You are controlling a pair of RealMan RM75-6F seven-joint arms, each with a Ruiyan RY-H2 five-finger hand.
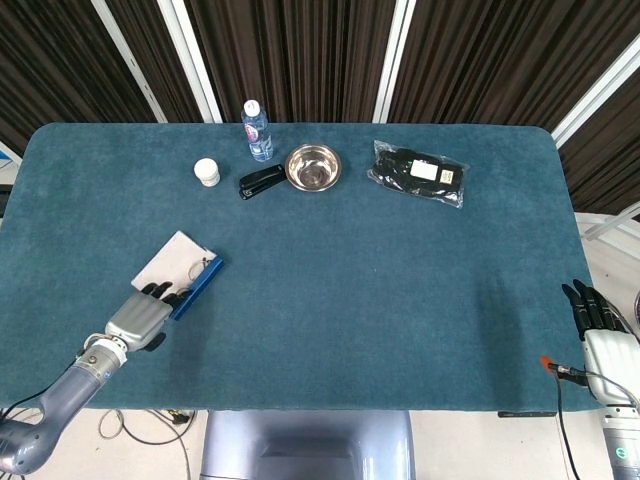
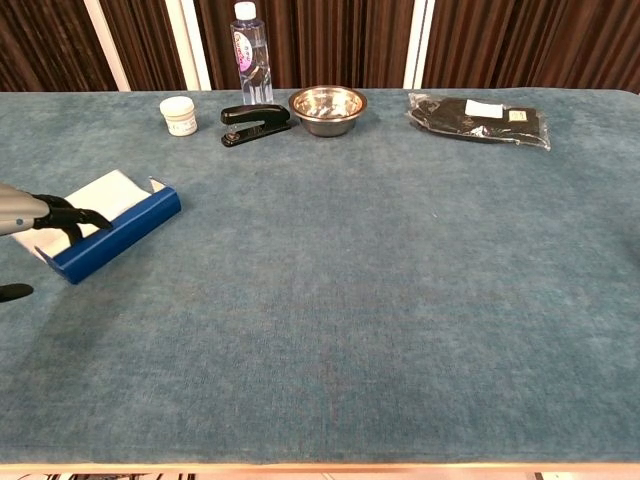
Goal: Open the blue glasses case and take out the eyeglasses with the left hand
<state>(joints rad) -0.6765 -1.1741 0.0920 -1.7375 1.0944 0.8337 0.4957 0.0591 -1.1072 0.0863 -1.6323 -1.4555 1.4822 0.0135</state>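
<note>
Your blue glasses case (image 1: 186, 274) lies open on the table's left side, well in from the left edge and closer to the front edge than the back. It sits skewed to the table's edges, its long blue wall (image 2: 112, 235) running diagonally, the near end toward the front left. The white-lined lid (image 1: 168, 259) is folded back flat on the far-left side. Inside, you can just make out the thin-framed eyeglasses (image 1: 192, 270) resting against the pale lining.
</note>
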